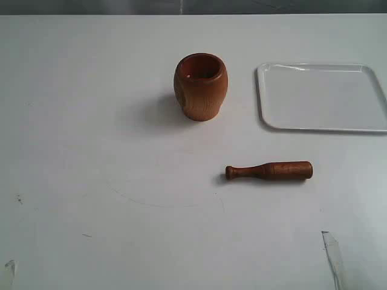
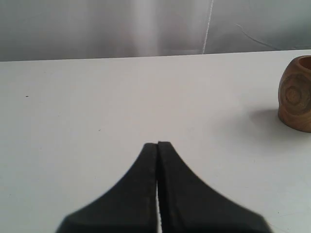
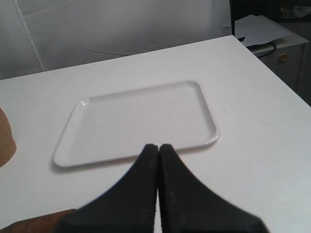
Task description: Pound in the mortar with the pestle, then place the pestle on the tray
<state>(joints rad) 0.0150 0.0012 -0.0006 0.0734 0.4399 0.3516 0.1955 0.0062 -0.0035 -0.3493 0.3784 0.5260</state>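
The mortar (image 1: 201,86) stands upright on the white table, its round mouth showing. To its right lies the flat white tray (image 1: 320,96) with nothing on it. The pestle (image 1: 269,171) lies on its side in front of both, thick end to the right and knob to the left. Neither gripper shows in the exterior view. My left gripper (image 2: 158,144) is shut and holds nothing, well apart from the mortar (image 2: 296,94). My right gripper (image 3: 158,146) is also shut on nothing, with the tray (image 3: 141,121) beyond it. A bit of the pestle (image 3: 34,223) shows beside the right gripper.
The table's edge (image 3: 272,73) runs past the tray, with a cabinet and papers (image 3: 272,31) beyond it. A pale curtain backs the table. Two small pale strips (image 1: 331,254) lie at the front corners. Faint scuff marks cross the tabletop.
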